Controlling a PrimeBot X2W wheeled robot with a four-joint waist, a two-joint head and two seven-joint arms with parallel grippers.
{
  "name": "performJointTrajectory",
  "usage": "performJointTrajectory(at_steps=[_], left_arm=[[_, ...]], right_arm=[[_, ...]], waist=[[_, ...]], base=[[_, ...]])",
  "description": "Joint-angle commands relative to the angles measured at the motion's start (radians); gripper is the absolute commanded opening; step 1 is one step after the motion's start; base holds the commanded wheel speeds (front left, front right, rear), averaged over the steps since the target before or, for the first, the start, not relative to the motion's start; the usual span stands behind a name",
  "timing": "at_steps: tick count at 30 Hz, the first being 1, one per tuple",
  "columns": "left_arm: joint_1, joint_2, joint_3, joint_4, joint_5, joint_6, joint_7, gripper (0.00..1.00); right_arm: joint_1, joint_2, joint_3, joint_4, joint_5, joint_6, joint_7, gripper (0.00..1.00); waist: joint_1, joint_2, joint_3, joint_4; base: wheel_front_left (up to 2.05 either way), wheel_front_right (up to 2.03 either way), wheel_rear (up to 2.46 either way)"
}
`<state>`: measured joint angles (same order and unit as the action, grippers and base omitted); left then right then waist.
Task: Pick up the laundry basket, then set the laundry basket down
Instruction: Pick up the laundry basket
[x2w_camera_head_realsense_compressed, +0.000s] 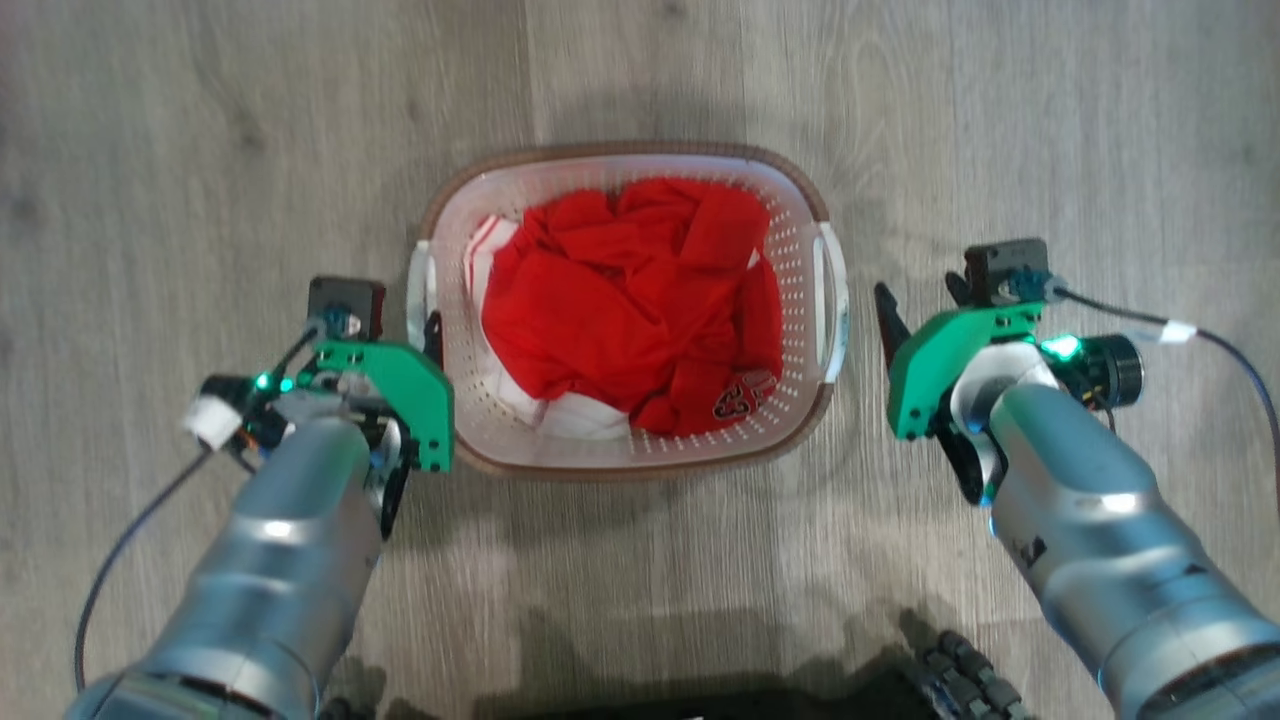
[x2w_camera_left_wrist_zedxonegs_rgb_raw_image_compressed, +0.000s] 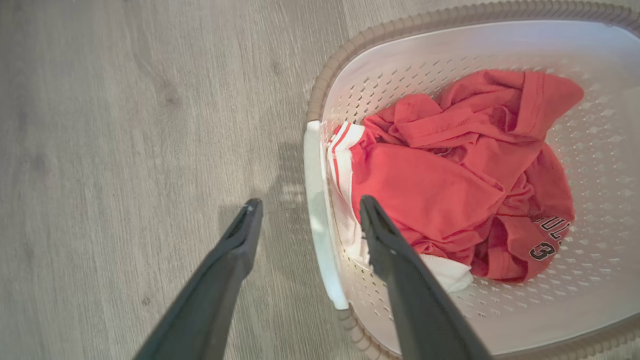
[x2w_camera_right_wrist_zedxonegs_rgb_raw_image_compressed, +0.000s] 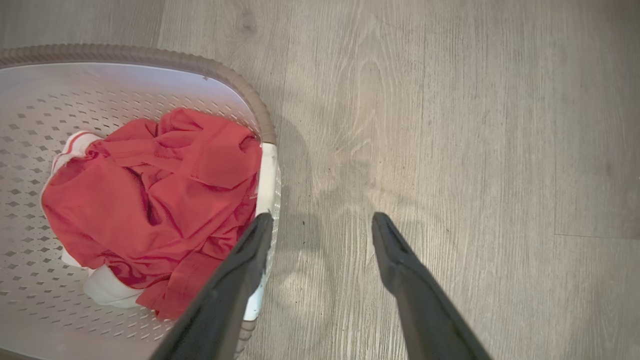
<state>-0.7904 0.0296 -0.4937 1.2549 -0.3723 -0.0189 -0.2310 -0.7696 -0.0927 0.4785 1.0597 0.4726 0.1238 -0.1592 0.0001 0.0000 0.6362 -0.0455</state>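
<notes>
The laundry basket (x2w_camera_head_realsense_compressed: 620, 152) stands on the floor between my arms, white with perforated walls and a brown rim, and holds red and white clothes (x2w_camera_head_realsense_compressed: 630, 300). My left gripper (x2w_camera_head_realsense_compressed: 420, 345) is at its left handle (x2w_camera_head_realsense_compressed: 420, 285). In the left wrist view the left gripper (x2w_camera_left_wrist_zedxonegs_rgb_raw_image_compressed: 310, 204) is open and straddles that handle (x2w_camera_left_wrist_zedxonegs_rgb_raw_image_compressed: 316, 165), one finger outside over the floor, the other inside the basket (x2w_camera_left_wrist_zedxonegs_rgb_raw_image_compressed: 350, 47) above the clothes (x2w_camera_left_wrist_zedxonegs_rgb_raw_image_compressed: 450, 175). My right gripper (x2w_camera_head_realsense_compressed: 920, 300) is open just right of the right handle (x2w_camera_head_realsense_compressed: 832, 290). In the right wrist view it (x2w_camera_right_wrist_zedxonegs_rgb_raw_image_compressed: 322, 217) hangs over the floor, its left finger above the handle (x2w_camera_right_wrist_zedxonegs_rgb_raw_image_compressed: 267, 175).
Grey wood-plank floor (x2w_camera_head_realsense_compressed: 200, 150) lies all around the basket. Thin black cables trail from both wrists, one at the far right (x2w_camera_head_realsense_compressed: 1240, 360). My dark base (x2w_camera_head_realsense_compressed: 940, 670) shows at the bottom edge.
</notes>
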Motion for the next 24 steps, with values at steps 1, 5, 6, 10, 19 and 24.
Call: performJointTrajectory(at_steps=[1, 5, 6, 10, 19, 24], left_arm=[[-0.007, 0.021, 0.012, -0.001, -0.005, -0.003, 0.001, 1.0], [-0.043, 0.021, -0.004, 0.017, -0.01, -0.019, 0.047, 1.0], [-0.05, 0.021, -0.007, 0.02, -0.011, -0.023, 0.058, 1.0], [-0.08, 0.026, -0.013, 0.028, -0.013, -0.024, 0.091, 1.0], [-0.133, 0.044, -0.045, 0.035, 0.0, -0.029, 0.193, 1.0], [-0.155, 0.047, -0.058, 0.035, 0.004, -0.019, 0.22, 1.0]], right_arm=[[0.012, 0.022, 0.02, -0.005, 0.009, 0.007, 0.002, 1.0], [-0.026, 0.029, 0.053, 0.02, 0.048, 0.007, 0.013, 1.0], [-0.032, 0.03, 0.061, 0.022, 0.062, 0.007, 0.018, 1.0], [-0.06, 0.035, 0.101, 0.032, 0.102, 0.007, 0.038, 1.0], [-0.124, 0.04, 0.171, 0.055, 0.184, 0.007, 0.078, 1.0], [-0.15, 0.041, 0.209, 0.061, 0.224, 0.007, 0.089, 1.0]], waist=[[-0.0001, 0.0, 0.024, -0.005], [-0.0001, 0.0, 0.063, -0.01], [-0.0001, 0.0, 0.07, -0.012], [-0.0001, 0.0, 0.103, -0.019], [-0.0001, 0.0, 0.17, -0.025], [-0.0001, 0.0, 0.197, -0.024]], base=[[0.0, 0.0, 0.0], [0.0, 0.0, 0.0], [0.0, 0.0, 0.0], [0.0, 0.0, 0.0], [0.0, 0.0, 0.0], [0.0, 0.0, 0.0]])
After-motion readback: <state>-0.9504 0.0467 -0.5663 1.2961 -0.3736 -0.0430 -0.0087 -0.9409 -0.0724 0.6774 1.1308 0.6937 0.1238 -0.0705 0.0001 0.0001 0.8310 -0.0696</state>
